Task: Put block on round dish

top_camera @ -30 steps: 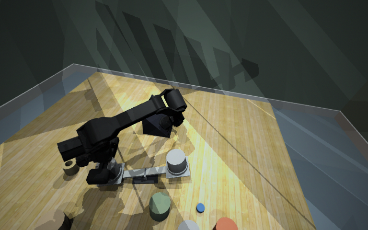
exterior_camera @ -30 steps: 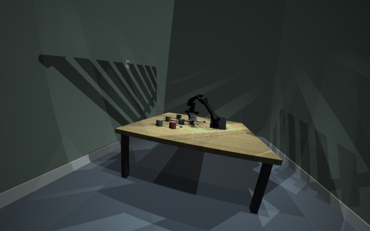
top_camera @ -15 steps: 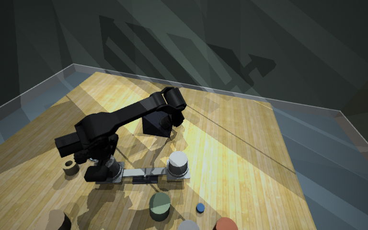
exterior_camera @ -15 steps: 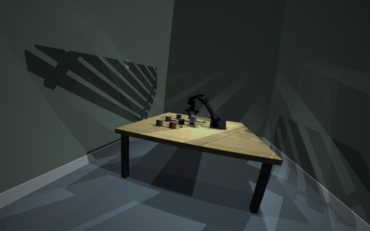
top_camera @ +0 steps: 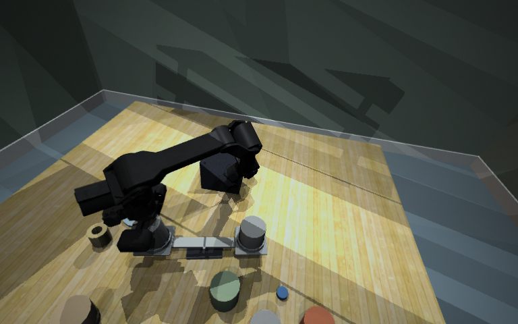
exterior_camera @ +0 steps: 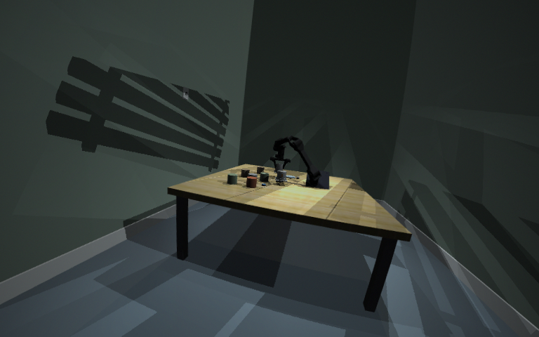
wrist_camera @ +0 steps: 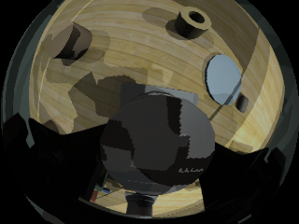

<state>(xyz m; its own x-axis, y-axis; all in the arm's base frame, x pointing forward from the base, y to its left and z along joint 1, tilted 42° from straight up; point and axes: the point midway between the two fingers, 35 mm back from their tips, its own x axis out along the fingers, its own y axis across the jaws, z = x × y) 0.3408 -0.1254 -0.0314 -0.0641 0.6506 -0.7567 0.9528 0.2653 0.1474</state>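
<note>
While the pincer (wrist_camera: 152, 177) grips the left cup (wrist_camera: 156, 144), lifting, block and dish (wrist_camera: 223, 78) remain undone.

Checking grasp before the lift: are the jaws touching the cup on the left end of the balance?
Touching. In the wrist view the dark cup fills the space between the jaws of the gripper, which is shut on it; the top view hides the contact behind the arm.

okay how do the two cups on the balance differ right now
The right cup stands free and fully visible on its pad; the left cup is clamped in the gripper, mostly hidden by the arm from the top view. The right cup has nothing above it; the left cup sits directly under the wrist camera. Both are grey cylinders.
</note>
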